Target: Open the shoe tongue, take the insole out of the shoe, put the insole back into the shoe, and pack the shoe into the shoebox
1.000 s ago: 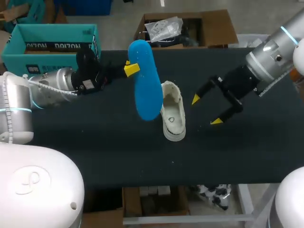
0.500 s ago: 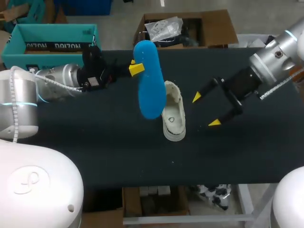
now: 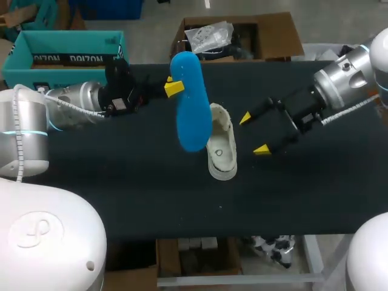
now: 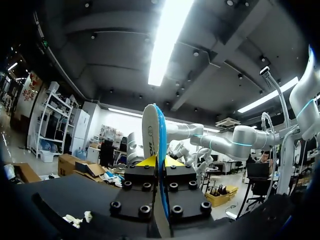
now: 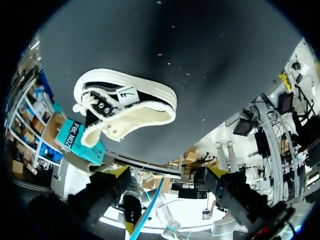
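Shoebox (image 3: 60, 51): teal, well behind the left gripper, beside its arm.
Left gripper (image 3: 173, 87): clenched on the blue insole (image 3: 191, 109), held on edge between its fingers.
Shoe (image 3: 219, 142): on the table just ahead of the right gripper; not touching the insole.
Right gripper (image 3: 253, 133): fingers spread, holding nothing.
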{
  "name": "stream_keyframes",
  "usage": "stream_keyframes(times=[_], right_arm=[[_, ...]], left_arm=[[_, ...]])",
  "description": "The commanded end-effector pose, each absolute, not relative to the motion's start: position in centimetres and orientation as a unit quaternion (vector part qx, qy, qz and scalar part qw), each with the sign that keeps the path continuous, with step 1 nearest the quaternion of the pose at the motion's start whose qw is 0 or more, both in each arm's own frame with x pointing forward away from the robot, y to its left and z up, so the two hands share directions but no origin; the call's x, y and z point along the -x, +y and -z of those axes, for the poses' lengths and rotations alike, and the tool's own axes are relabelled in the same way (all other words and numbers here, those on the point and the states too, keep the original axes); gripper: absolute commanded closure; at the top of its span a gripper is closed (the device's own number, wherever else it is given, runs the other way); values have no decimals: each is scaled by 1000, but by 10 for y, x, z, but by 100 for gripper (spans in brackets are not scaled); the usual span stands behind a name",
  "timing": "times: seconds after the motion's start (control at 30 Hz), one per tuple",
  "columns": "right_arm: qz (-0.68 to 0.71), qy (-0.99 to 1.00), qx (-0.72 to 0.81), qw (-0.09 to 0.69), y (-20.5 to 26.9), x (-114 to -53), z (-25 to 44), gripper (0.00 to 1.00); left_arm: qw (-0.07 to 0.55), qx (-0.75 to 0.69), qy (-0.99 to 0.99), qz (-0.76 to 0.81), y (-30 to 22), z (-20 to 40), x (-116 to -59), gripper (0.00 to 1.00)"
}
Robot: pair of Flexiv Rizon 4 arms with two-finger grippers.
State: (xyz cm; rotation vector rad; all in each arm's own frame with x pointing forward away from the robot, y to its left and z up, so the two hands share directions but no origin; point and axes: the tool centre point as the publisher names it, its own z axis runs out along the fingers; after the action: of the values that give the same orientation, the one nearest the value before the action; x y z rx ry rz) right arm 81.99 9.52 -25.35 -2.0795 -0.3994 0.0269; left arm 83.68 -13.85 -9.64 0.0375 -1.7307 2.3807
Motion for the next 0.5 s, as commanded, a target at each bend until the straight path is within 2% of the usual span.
stream_keyframes(times=[0.03, 0.2, 0.33, 0.5], right_arm=[[-19, -111, 857, 502, 91, -815, 258, 0], [-19, -111, 857, 502, 91, -815, 258, 0], [-26, -85, 840, 536, 95, -827, 261, 0], [-34, -45, 832, 552, 102, -835, 257, 0]], left_arm=[[99, -13, -584, -806, -139, 97, -837, 100], [99, -13, -584, -806, -139, 97, -837, 100], [99, -13, -584, -806, -139, 97, -837, 100], [84, 39, -580, -809, -150, 107, -852, 100]])
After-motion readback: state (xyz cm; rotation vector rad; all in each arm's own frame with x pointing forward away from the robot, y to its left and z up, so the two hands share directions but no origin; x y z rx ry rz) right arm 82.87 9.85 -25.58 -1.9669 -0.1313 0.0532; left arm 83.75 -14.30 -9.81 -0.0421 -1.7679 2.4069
